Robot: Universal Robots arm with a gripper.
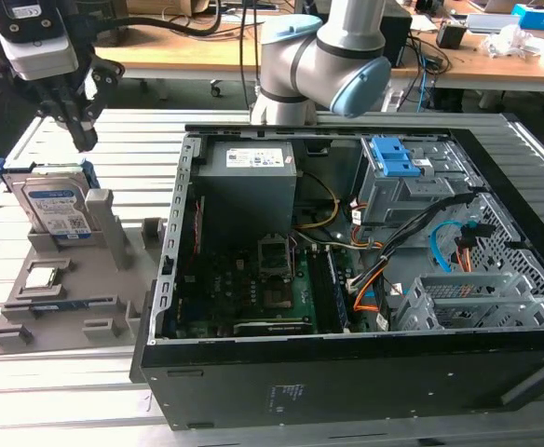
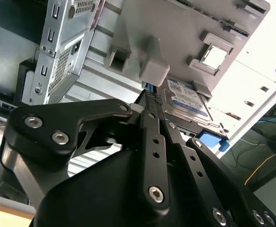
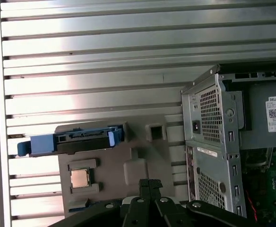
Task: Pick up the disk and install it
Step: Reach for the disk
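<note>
The disk (image 1: 58, 207) stands on edge in a slot of the grey fixture (image 1: 76, 293) at the exterior view's left; its white-and-blue label and blue carrier frame are visible. In the first wrist view the disk (image 3: 72, 140) appears edge-on, and in the second wrist view the disk (image 2: 187, 98) shows its label face. My gripper (image 1: 83, 138) hangs above the disk's upper corner, apart from it. The gripper (image 3: 149, 182) (image 2: 153, 99) is shut, with nothing between its fingers.
The open computer case (image 1: 165, 307) lies to the exterior view's right of the fixture. Inside it are a grey power supply (image 1: 249, 172), a metal cage with a blue latch (image 1: 393, 160) and a second metal cage (image 1: 468, 300). A processor chip (image 3: 80, 177) rests in the fixture (image 3: 133, 156).
</note>
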